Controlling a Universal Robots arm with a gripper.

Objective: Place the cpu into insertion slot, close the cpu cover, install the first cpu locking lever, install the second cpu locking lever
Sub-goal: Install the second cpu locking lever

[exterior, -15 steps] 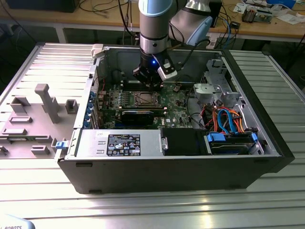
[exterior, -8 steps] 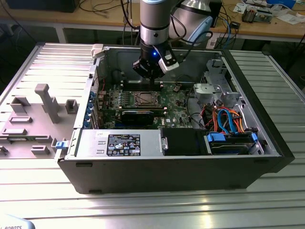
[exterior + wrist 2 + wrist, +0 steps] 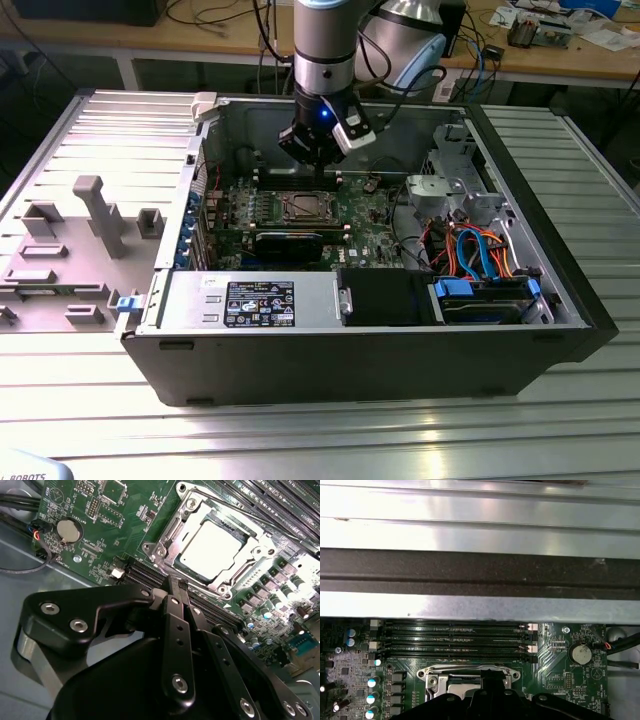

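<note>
The cpu (image 3: 212, 542) lies flat in the insertion slot (image 3: 303, 208) on the green board, its silver top showing through the window of the cpu cover (image 3: 260, 547), which lies down over it. A thin wire lever (image 3: 235, 510) runs along one edge of the socket. My gripper (image 3: 177, 582) hangs above the memory slots just beside the socket, fingers pressed together with nothing between them. In the exterior view the gripper (image 3: 318, 160) sits above the far edge of the socket. The first wrist view has the socket frame (image 3: 435, 672) partly hidden behind the gripper (image 3: 492, 676).
Long black memory slots (image 3: 455, 640) lie between the socket and the metal case wall (image 3: 480, 540). A coin battery (image 3: 66, 530) sits on the board. A black card (image 3: 290, 240), a power supply (image 3: 250, 300) and a cabled drive cage (image 3: 480, 260) crowd the case. Grey fixtures (image 3: 95, 215) stand outside.
</note>
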